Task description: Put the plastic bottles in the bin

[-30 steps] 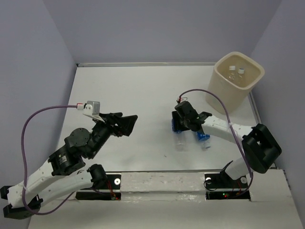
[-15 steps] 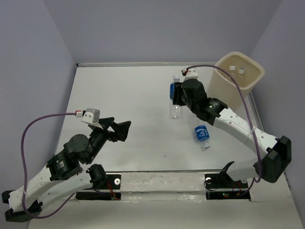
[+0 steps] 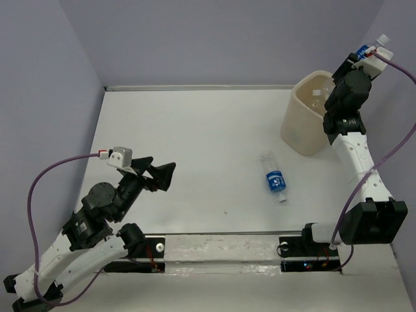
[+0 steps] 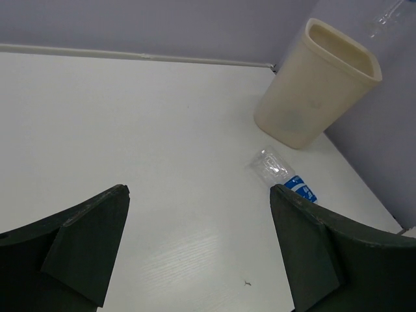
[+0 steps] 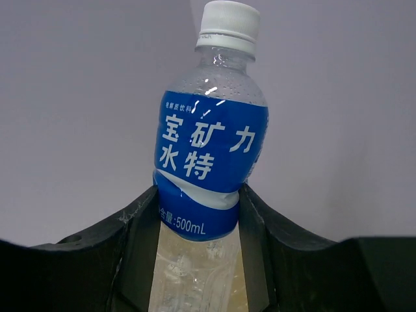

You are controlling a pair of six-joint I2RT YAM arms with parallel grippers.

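While right claw [image 5: 198,201] hung aloft: clenched on a blue-labelled bottle [image 5: 211,143], cap up, high beside the bin [image 3: 300,127].
State of left claw [image 4: 198,192]: spread wide, grasping nothing.
On the tabletop [image 3: 195,130]: second bottle [image 3: 273,179] lay on its side near the bin.
Change from half a second before: right arm had swung from mid-tabletop up to the bin, carrying its bottle; left claw barely shifted.

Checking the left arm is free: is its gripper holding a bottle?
No, the left gripper stands open and empty; the blue-labelled bottle lies apart from it on the table.
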